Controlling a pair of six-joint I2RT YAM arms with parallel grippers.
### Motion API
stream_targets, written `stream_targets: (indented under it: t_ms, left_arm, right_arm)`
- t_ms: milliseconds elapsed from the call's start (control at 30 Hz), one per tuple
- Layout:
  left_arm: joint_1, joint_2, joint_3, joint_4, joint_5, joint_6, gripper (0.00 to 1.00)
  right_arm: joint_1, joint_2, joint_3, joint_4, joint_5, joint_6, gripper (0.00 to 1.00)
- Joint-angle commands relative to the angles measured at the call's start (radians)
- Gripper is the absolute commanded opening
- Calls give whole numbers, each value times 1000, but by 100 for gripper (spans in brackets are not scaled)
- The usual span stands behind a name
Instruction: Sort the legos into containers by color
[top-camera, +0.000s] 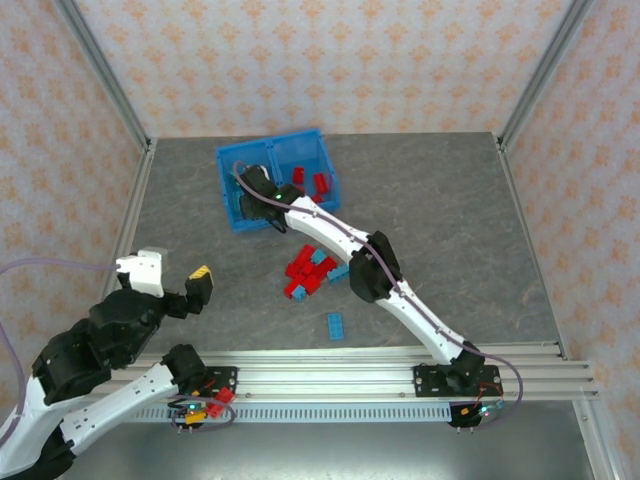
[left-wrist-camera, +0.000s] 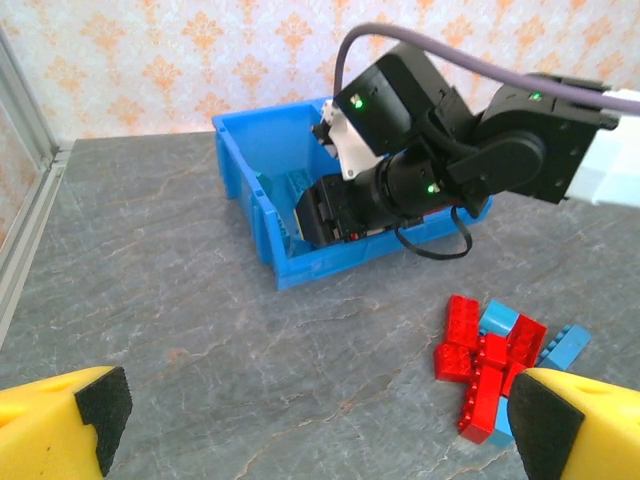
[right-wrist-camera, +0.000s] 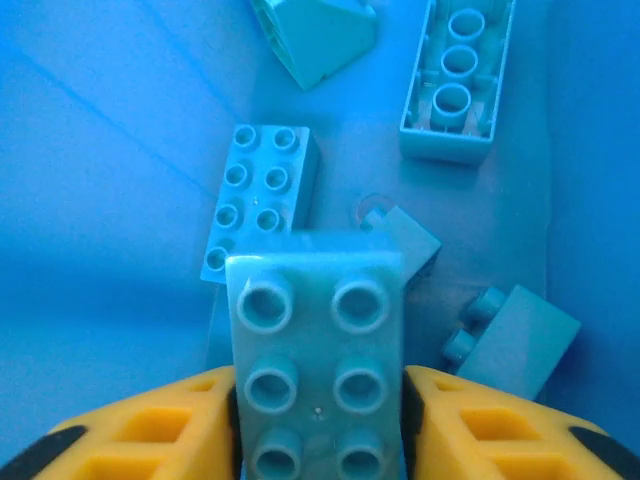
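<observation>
Bin of shallow bright-blue plastic (top-camera: 228, 195) at the far middle of a grey marbled table (top-camera: 450, 220), split by a middle wall into two square compartments. Red studded bricks (top-camera: 320, 182) in the right compartment, light-blue ones in the left. Right gripper (right-wrist-camera: 318, 445) down inside that left compartment, yellow fingers (right-wrist-camera: 150, 435) set against both sides of a light-blue studded plastic brick (right-wrist-camera: 318, 330), studs up, no gap visible at either pad. Beyond it on the bin floor, a longer light-blue brick (right-wrist-camera: 260, 200) lying studs up, an upturned light-blue brick (right-wrist-camera: 455, 80), and smaller pieces nearby. Left gripper (left-wrist-camera: 320, 405) low over the near left of the table, jaws spread wide, holding nothing. Pile of red and light-blue bricks (top-camera: 308, 272) loose on the table just on the near side of the bin. Single light-blue brick (top-camera: 336, 325) apart from the pile, nearer still.
</observation>
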Motion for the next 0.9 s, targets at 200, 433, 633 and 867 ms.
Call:
stream_targets:
  t_ms: [200,433,633,867]
  left_arm:
    - [-2,237,-78,120,12,-34,100]
    - [73,469,-115,307,332,-132,100]
    - [112,767,-104,422,538,-190,98]
    - [121,1085,-63,469,574,-157,72]
  right_arm:
    - [2,-421,-208,-77,-64,44,47]
    - [-50,-1124,-1010,34,-49,53,50]
    - [-50,-1603,-1438,-159,-51,55,60]
    - [-50,-1805,-1588,-225,-43,145,61]
